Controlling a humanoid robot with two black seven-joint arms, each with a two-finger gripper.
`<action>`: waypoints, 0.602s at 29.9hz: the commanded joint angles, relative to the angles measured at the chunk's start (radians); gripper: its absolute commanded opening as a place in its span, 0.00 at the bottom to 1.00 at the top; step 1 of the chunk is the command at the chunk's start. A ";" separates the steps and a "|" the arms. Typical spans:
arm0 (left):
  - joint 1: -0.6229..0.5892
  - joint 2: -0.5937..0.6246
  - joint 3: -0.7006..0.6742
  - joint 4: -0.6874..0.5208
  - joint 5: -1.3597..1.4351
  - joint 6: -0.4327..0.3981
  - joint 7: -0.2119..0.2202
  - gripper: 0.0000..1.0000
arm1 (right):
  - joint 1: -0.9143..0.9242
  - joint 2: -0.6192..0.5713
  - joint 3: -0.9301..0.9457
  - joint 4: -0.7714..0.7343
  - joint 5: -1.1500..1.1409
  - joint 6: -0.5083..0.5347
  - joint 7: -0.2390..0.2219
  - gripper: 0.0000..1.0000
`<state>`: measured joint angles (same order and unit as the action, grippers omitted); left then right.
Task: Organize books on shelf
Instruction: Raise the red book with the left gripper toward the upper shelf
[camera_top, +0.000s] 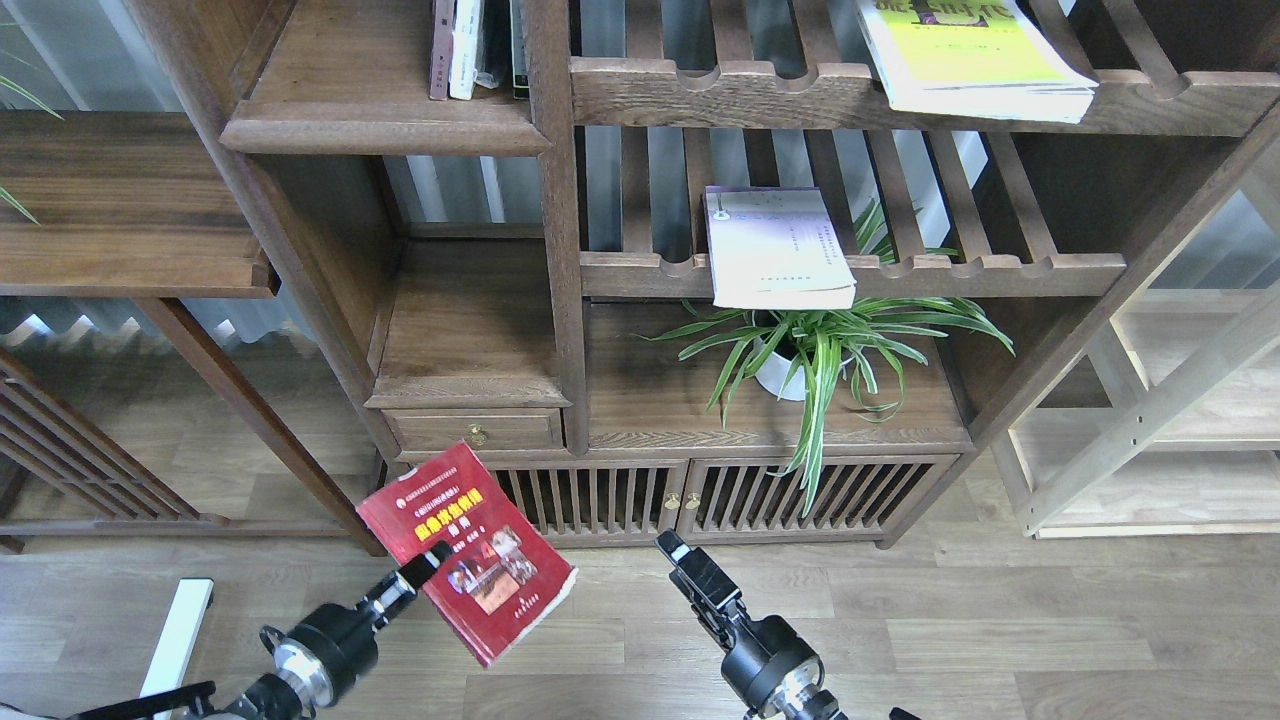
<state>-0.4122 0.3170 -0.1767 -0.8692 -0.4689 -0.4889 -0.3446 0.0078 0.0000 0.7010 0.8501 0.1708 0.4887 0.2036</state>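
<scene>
head view shows the dark red book (466, 552) held out over the floor at about 7 o'clock in the frame, tilted, its cover up and its lower right corner hanging free. the left gripper (432, 563) pinches it at the left edge, fingers closed on the cover. the right gripper (680, 556) hangs near 6 o'clock, apart from the book; seen end-on, so whether it is open or closed cannot be told.

the step in hand looks like carrying this book up to the shelf (385, 125) at 11 o'clock — the solid board with the thick rounded lip. held by one edge, the book is likely to sag or swing, so a slow lift is wise, with its edge brought clear above the lip before it goes in. the thin upright books (462, 48) at the right end of that board leave room to their left.

the white-lavender book (775, 250) lies on the middle slatted rack (1000, 272), overhanging the rail; the yellow-green book (965, 55) lies on the upper rack at 1 o'clock — both not yet moved. below, a spider plant (820, 350) in a white pot, a small drawer (475, 430), slatted cabinet doors (690, 495), and pale wood flooring (1000, 620).
</scene>
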 joint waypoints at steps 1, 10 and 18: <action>0.026 -0.038 -0.130 0.006 0.021 0.000 0.032 0.00 | 0.001 0.000 0.008 -0.017 0.001 0.000 0.000 0.83; 0.154 -0.075 -0.322 0.003 0.119 0.000 0.167 0.00 | 0.001 0.000 0.107 -0.037 0.033 0.000 0.002 0.84; 0.216 -0.113 -0.432 0.028 0.136 0.000 0.165 0.00 | 0.005 0.000 0.150 -0.043 0.042 0.000 0.002 0.84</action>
<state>-0.2045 0.2265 -0.5940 -0.8963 -0.3350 -0.4888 -0.1740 0.0121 0.0000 0.8458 0.8082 0.2128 0.4887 0.2056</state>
